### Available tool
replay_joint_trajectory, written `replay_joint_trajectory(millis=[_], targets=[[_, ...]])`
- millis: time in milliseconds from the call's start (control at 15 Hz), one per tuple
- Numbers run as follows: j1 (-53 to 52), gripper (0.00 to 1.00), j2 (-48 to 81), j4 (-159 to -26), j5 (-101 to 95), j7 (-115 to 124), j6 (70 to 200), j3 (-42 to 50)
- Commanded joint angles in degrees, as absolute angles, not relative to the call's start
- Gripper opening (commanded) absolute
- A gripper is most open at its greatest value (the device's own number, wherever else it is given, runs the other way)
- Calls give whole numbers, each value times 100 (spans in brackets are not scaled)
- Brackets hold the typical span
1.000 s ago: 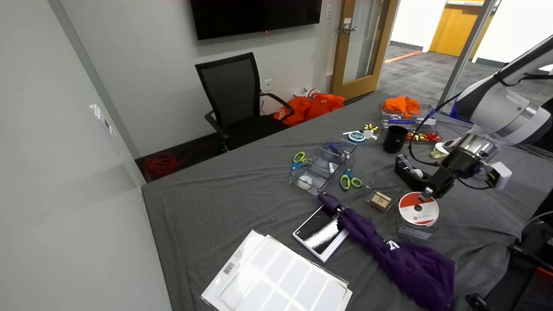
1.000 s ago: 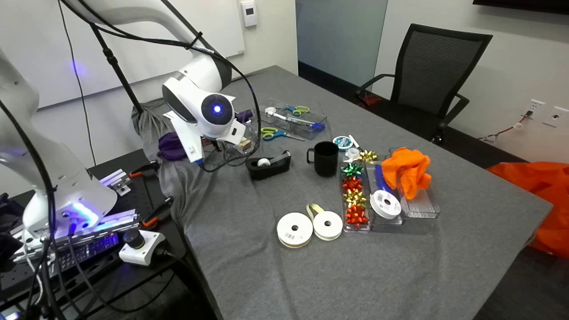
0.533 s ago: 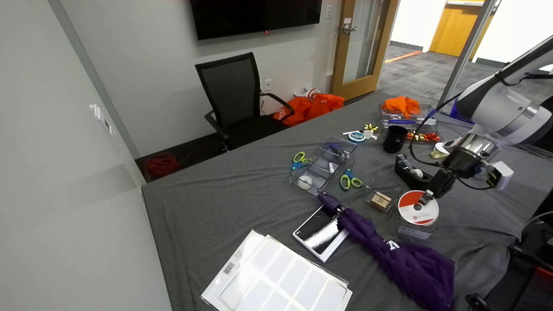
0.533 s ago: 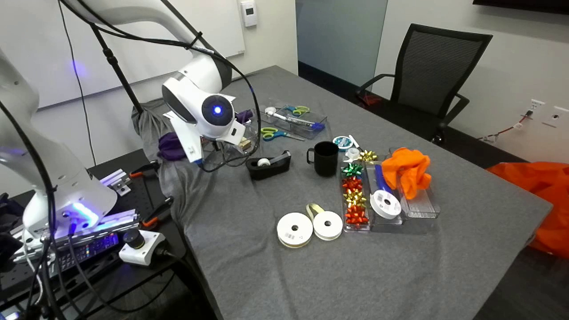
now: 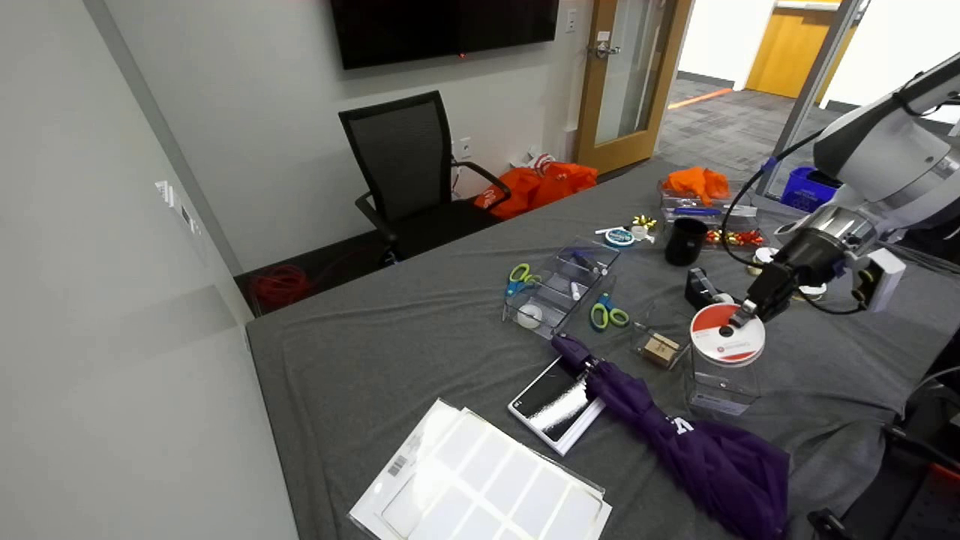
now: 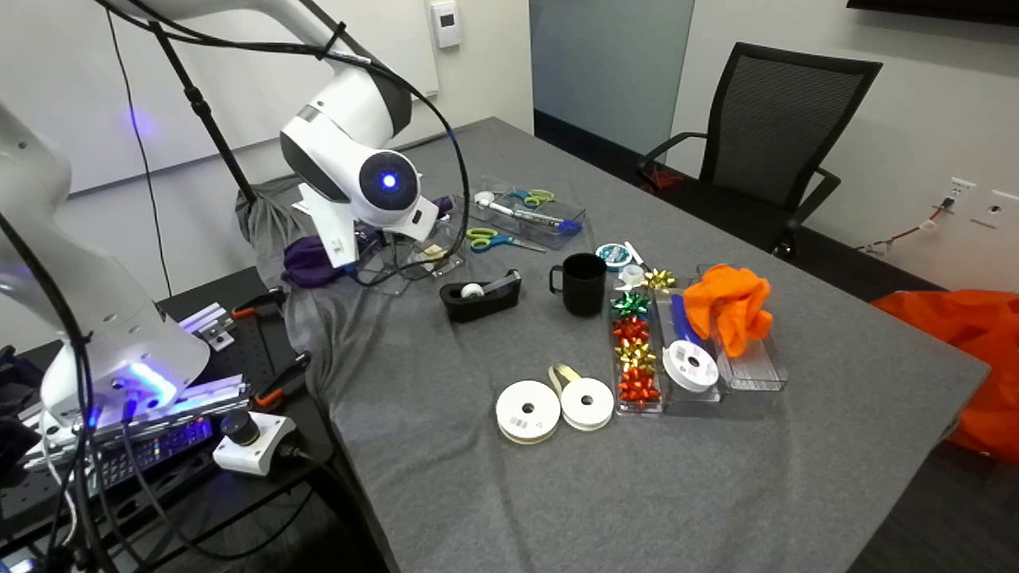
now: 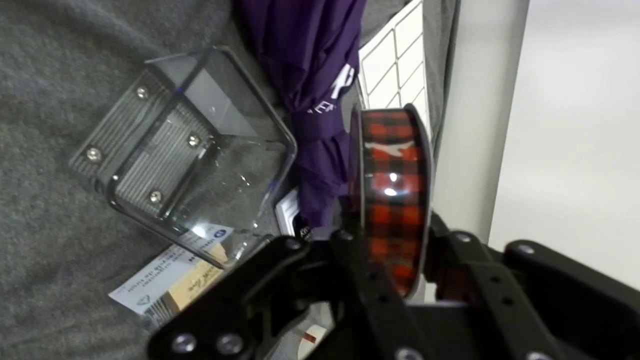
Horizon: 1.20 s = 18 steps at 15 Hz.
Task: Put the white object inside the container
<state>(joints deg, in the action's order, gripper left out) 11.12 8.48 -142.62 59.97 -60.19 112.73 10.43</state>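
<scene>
Clamped tight, the gripper (image 7: pixel 391 226) holds the white spool (image 5: pixel 720 345) by its two flat sides, and red and black checked ribbon (image 7: pixel 392 170) shows between them in the wrist view. In an exterior view the spool is higher now than half a second ago, and it hides less of the small clear box (image 7: pixel 225 160) lower down. That looks like a good lift. The job does not look done, because the spool is in the air and not inside anything. Which box the job means is hard to tell; the small clear box is the closest. This box stands much nearer the table (image 6: pixel 716 477) edge by the arm (image 6: pixel 350 151) than the edge by the chair (image 5: pixel 405 165). A purple umbrella (image 5: pixel 709 457) lies just beside it, toward the edge along the white wall (image 5: pixel 150 375), so that side is crowded. A black tape dispenser (image 6: pixel 480 302) and a black mug (image 6: pixel 583 286) stand on the way to the corner by the orange bags (image 5: pixel 555 180). Plain gray cloth (image 5: pixel 352 375) reaches the corner where the wall edge and the chair edge meet, so there seems to be more room out there. The spool should probably stay up until it is past any rim, because the sides look thin and a bump could tip the box over.
</scene>
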Motion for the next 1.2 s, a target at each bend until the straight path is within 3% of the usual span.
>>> replay_joint_trajectory(millis=[0, 467, 1133], targets=[[1130, 7, 409, -14214, 6322, -5476, 11220, 1050], [868, 7, 301, -13797, 7637, -4852, 12410, 866], [46, 7, 1470, -12511, 10184, -4553, 14695, 252]])
